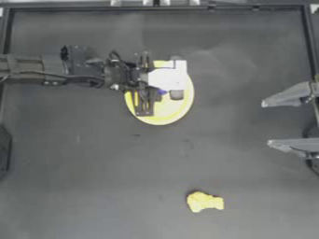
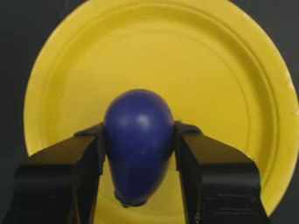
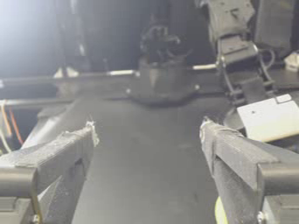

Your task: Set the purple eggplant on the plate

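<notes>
the task is nearly done: the left hand [image 2: 140, 175] is clamped on the purple eggplant [image 2: 139, 144] right over the plate [image 2: 234, 65], and only setting down and letting go is left; whether it touches the plate yet i cannot tell. the arm reaches in from the left. the right hand [image 1: 289, 121], jaws apart, waits at the table's [image 1: 93, 177] right edge.

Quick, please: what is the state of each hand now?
Left hand: closed on the small glossy blue-purple eggplant, over the large round yellow plate.
Right hand: open, holding nothing, at the table's right side.
</notes>
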Controlling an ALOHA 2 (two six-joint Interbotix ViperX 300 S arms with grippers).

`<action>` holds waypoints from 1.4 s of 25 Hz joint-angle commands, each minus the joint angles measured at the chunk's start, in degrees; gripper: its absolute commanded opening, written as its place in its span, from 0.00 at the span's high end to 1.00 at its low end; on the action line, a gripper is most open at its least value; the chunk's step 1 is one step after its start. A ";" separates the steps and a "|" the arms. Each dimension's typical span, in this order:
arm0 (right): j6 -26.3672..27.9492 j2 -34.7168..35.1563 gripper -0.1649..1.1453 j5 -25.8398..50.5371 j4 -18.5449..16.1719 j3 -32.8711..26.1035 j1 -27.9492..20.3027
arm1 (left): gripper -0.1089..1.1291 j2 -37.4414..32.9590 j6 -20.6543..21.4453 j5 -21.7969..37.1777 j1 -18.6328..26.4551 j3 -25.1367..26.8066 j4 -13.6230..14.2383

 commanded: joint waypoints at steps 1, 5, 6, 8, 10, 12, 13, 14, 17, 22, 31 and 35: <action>-0.09 0.53 0.11 -0.44 0.26 -0.62 0.00 | 0.59 -1.14 0.53 0.35 0.00 -2.11 -0.09; -0.09 0.53 0.11 -0.44 0.26 -0.44 0.09 | 0.58 -0.70 0.70 0.70 -0.09 -2.29 -0.09; -0.09 0.53 0.11 -0.44 0.18 -0.44 0.09 | 0.58 -0.70 0.70 0.70 -0.09 -2.29 -0.18; -0.09 0.53 0.11 -0.44 0.18 -0.44 0.09 | 0.57 -0.44 0.70 0.70 -0.35 -2.29 -0.09; -0.09 0.53 0.11 -0.44 0.26 -0.44 0.00 | 0.55 -0.35 0.70 0.70 -0.35 -2.29 -0.09; -0.09 0.53 0.11 -0.44 0.18 -0.35 0.00 | 0.50 -0.35 0.70 0.79 -0.35 -2.29 -0.18; -0.09 0.44 0.11 -0.53 0.18 -0.26 0.00 | 0.44 -0.35 0.70 0.79 -0.35 -2.37 -0.09; -0.09 0.35 0.11 -0.44 0.18 -0.18 0.00 | 0.38 -0.26 0.70 0.88 -0.35 -2.46 -0.09; -0.09 0.09 0.11 -0.44 0.18 0.00 0.09 | 0.22 0.00 0.70 1.49 -0.35 -3.08 -0.18; -0.09 -0.09 0.11 -0.44 0.18 0.00 0.00 | 0.07 0.79 0.70 3.96 -0.35 -4.75 -0.97; -0.09 -0.18 0.11 -0.44 0.09 0.00 0.09 | 0.09 -1.23 0.70 4.48 -0.35 -5.45 -0.97; -0.09 -0.18 0.11 -0.44 0.09 0.00 0.00 | 0.09 -3.78 0.70 4.48 -0.35 -5.10 -0.97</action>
